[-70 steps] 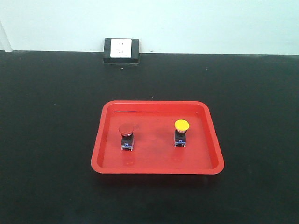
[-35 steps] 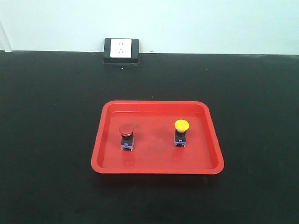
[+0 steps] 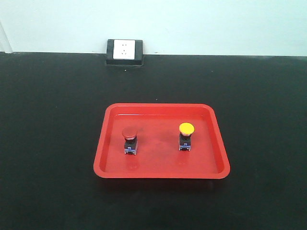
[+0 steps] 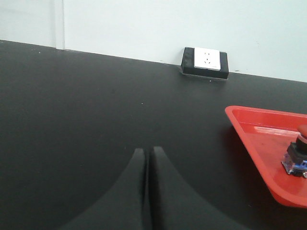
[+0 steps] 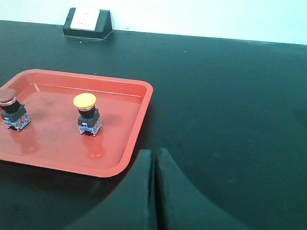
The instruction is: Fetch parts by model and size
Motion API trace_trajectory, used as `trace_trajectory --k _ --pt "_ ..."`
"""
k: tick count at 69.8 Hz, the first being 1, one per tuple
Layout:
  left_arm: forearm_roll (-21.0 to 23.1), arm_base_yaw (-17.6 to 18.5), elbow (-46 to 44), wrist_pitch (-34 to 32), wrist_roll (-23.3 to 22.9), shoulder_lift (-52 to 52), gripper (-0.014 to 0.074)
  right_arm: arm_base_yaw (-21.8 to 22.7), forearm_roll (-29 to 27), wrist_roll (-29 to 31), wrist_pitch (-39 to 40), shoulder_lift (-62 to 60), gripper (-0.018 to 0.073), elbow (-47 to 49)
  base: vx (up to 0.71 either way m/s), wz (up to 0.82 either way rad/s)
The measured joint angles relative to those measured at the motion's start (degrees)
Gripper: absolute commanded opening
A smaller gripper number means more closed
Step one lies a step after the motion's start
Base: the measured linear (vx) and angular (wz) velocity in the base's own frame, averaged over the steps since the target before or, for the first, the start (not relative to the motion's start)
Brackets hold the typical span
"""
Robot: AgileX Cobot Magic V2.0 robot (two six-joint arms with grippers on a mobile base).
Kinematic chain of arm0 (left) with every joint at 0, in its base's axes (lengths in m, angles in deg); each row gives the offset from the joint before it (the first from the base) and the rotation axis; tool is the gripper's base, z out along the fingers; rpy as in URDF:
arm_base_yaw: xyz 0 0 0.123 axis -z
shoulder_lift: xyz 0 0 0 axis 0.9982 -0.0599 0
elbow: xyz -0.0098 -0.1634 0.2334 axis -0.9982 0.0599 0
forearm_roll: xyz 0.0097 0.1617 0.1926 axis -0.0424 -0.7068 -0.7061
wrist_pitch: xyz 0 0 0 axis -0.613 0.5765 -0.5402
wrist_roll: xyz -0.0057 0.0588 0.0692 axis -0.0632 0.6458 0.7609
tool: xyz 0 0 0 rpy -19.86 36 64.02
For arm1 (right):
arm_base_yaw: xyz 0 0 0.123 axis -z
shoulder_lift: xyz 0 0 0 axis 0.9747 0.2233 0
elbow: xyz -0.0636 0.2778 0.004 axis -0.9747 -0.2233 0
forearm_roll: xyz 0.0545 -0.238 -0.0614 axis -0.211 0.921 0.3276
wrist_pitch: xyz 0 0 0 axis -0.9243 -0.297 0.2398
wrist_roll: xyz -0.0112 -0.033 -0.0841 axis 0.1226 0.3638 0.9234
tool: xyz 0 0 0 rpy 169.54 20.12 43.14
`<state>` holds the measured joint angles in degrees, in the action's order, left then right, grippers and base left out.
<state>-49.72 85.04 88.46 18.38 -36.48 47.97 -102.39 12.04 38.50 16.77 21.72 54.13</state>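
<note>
Two switches upright in red tray point(image 3: 160, 175) | red-capped point(image 3: 129, 140) | yellow-capped point(image 3: 186, 136) | both hands closed, empty

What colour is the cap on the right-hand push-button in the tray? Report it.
Yellow cap; clearest in the right wrist view.

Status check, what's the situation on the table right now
Left tool shut, right tool shut, both empty. Red button and yellow button upright in red tray. Nothing in the way.

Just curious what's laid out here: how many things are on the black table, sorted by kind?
Red-capped push-button: 1
Yellow-capped push-button: 1
Red tray holding both: 1
Wall socket at the back edge: 1
Total: 4
</note>
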Motion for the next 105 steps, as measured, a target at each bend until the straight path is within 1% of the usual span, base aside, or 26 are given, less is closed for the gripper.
trace_trajectory --k 21,27,34,38,41,46,53,54,59,65,72,83,93,105 --pt "0.0 0.0 0.0 -0.2 0.0 0.0 -0.0007 0.0 0.0 0.0 0.0 0.0 -0.0006 0.0 0.0 0.0" --pt "0.0 0.0 0.0 -0.2 0.0 0.0 -0.0007 0.0 -0.1 -0.4 1.0 0.0 -0.0006 0.0 0.0 0.0" --pt "0.0 0.0 0.0 -0.2 0.0 0.0 -0.0007 0.1 -2.7 -0.5 3.9 0.0 -0.0006 0.0 0.0 0.0" --pt "0.0 0.0 0.0 -0.2 0.0 0.0 -0.0007 0.6 -4.2 0.7 5.9 0.0 -0.0006 0.0 0.0 0.0" --pt "0.0 0.0 0.0 -0.2 0.0 0.0 -0.0007 1.5 -5.7 2.5 6.9 0.2 -0.0006 0.0 0.0 0.0" --pt "0.0 0.0 0.0 -0.2 0.0 0.0 -0.0007 4.5 -9.0 6.9 7.9 1.0 -0.0006 0.0 0.0 0.0" --pt "0.0 0.0 0.0 -0.2 0.0 0.0 -0.0007 10.9 -15.2 13.6 8.0 2.0 -0.0006 0.0 0.0 0.0" --pt "0.0 0.0 0.0 -0.2 0.0 0.0 -0.0007 13.1 -18.0 16.1 8.0 2.0 -0.0006 0.0 0.0 0.0" --pt "0.0 0.0 0.0 -0.2 0.0 0.0 -0.0007 17.2 -21.7 20.8 8.0 2.0 -0.0006 0.0 0.0 0.0" --pt "0.0 0.0 0.0 -0.2 0.0 0.0 -0.0007 21.3 -24.3 24.9 8.0 2.0 -0.0006 0.0 0.0 0.0" --pt "0.0 0.0 0.0 -0.2 0.0 0.0 -0.0007 24.6 -24.7 26.5 7.7 2.0 -0.0006 -0.1 0.0 0.0" --pt "0.0 0.0 0.0 -0.2 0.0 0.0 -0.0007 27.5 -25.1 27.2 10.9 0.0 -0.0006 -3.7 0.0 0.0" --pt "0.0 0.0 0.0 -0.2 0.0 0.0 -0.0007 27.9 -26.7 27.4 14.7 -2.9 -0.0006 -8.9 0.0 0.0" --pt "0.0 0.0 0.0 -0.2 0.0 0.0 -0.0007 28.0 -26.7 27.3 18.6 -8.1 -0.0006 -15.6 0.0 0.0"
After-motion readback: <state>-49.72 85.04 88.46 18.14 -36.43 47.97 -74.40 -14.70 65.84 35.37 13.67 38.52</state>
